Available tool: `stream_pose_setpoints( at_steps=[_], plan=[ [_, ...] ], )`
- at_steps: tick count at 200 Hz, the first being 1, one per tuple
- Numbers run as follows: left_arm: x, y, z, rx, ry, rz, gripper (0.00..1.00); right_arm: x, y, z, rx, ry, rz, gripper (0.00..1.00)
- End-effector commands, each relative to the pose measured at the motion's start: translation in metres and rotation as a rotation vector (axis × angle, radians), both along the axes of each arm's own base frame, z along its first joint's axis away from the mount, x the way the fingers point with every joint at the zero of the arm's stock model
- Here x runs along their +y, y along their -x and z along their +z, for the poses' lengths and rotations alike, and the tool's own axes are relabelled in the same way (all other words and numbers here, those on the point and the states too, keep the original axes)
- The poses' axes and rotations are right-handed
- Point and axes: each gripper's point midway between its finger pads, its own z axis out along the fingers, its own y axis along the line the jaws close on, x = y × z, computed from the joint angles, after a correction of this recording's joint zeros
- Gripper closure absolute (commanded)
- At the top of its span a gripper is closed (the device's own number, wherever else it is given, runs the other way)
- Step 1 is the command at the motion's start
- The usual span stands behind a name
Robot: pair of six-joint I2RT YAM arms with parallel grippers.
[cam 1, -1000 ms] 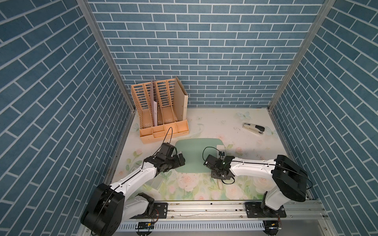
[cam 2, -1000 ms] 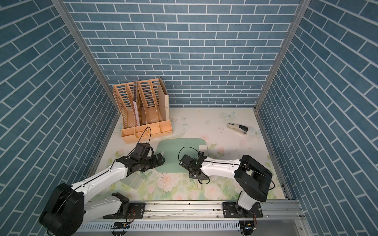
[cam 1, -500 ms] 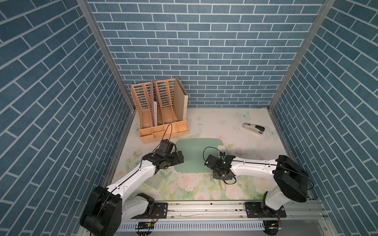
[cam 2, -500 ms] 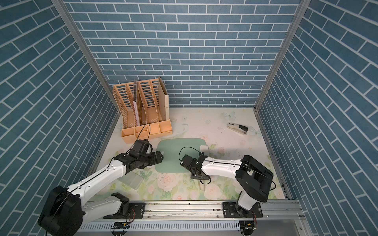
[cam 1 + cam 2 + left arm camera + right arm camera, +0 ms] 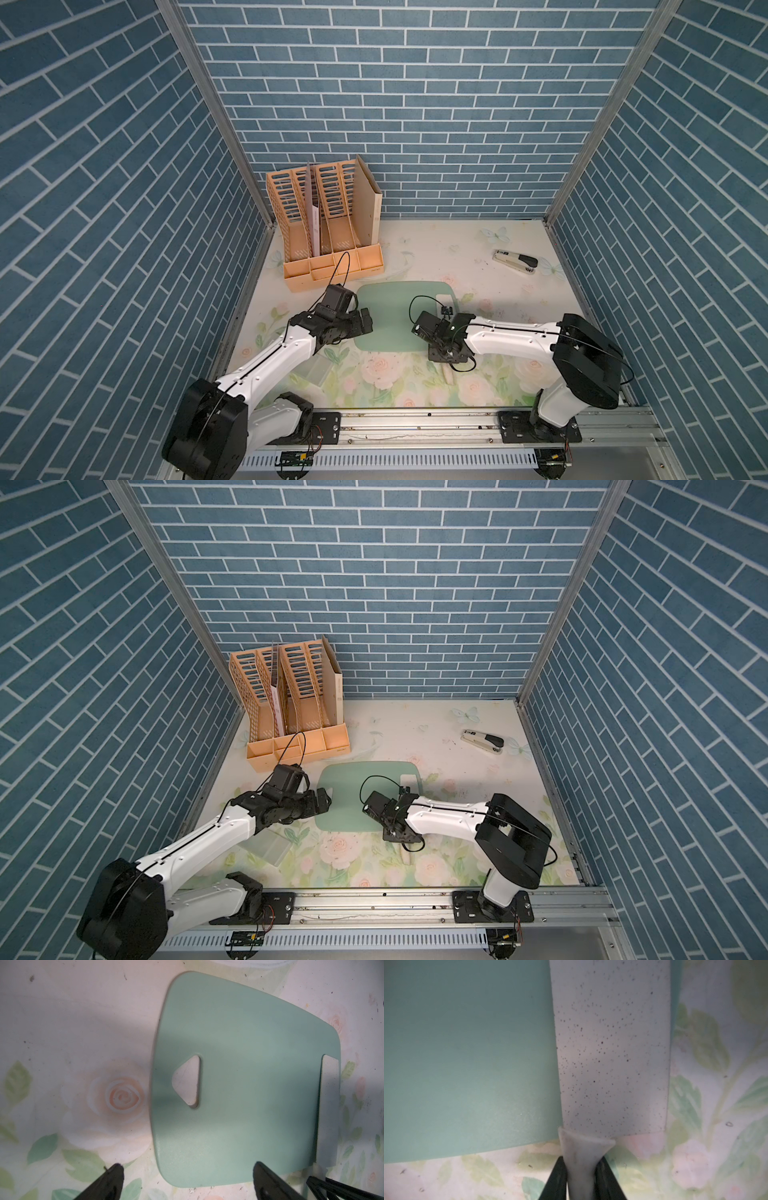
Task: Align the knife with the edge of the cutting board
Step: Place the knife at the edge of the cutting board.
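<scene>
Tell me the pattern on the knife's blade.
The knife has a whitish-grey blade sprinkled with tiny dark specks, clearest in the right wrist view.

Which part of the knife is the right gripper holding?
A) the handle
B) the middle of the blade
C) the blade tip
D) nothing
A: the right wrist view shows the right gripper shut on the cream handle of the knife, close to the blade.

Wears white shells along the left arm (image 5: 270,361) and right arm (image 5: 511,340), with bulky black housings (image 5: 586,361) at the joints. Shows small dark screws (image 5: 532,340) along the white covers. Trails a thin black cable (image 5: 343,266) looping toward 12 o'clock above the left wrist. Ends in matte black tapered fingers (image 5: 112,1184) on left gripper (image 5: 187,1164) and right gripper (image 5: 581,1159).
</scene>
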Motion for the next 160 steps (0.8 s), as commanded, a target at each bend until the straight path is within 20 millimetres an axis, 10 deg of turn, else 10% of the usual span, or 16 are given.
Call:
stream_pose_setpoints(
  at_steps=[1, 160],
  plan=[
    [0.003, 0.000, 0.007, -0.006, -0.014, -0.010, 0.00, 0.000, -0.003, 0.001, -0.003, 0.015, 0.008, 1.00],
    [0.001, -0.004, 0.016, -0.019, -0.015, -0.036, 0.00, -0.009, -0.001, -0.001, 0.014, -0.009, -0.023, 1.00]
  ],
)
